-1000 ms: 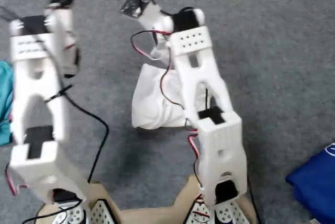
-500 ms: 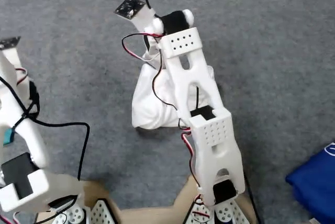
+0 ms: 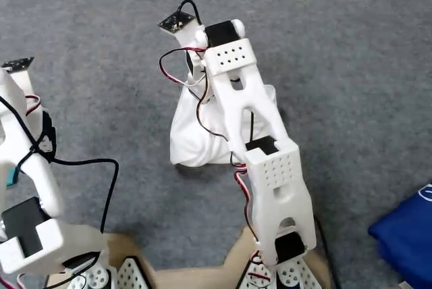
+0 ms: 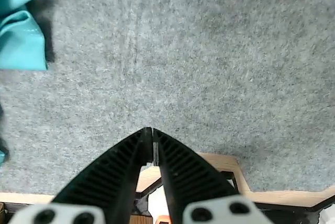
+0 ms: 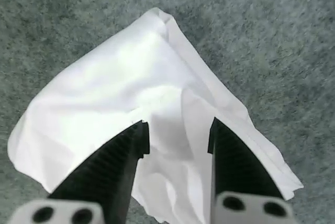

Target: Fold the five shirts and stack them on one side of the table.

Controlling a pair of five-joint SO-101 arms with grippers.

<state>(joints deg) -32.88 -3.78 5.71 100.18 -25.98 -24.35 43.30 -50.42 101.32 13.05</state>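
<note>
A white shirt (image 3: 192,137) lies bunched in the middle of the grey table, its upper part hidden under my right arm (image 3: 236,93). In the right wrist view my right gripper (image 5: 177,130) hangs open just above the white shirt (image 5: 120,77), one finger to each side of a raised fold. My left gripper (image 4: 152,131) is shut on nothing, over bare felt near the table's front edge. A teal shirt (image 4: 21,25) lies off to one side of it. A folded blue shirt (image 3: 405,231) sits at the front right corner.
The grey felt table (image 3: 337,66) is open at the back and right. The wooden front edge (image 4: 220,166) and the arm bases (image 3: 202,275) are close behind the left gripper. Loose cables (image 3: 101,188) trail from the left arm.
My left arm has swung back from the rear left of the table to the front left edge. My right arm has shifted slightly over the white shirt.
</note>
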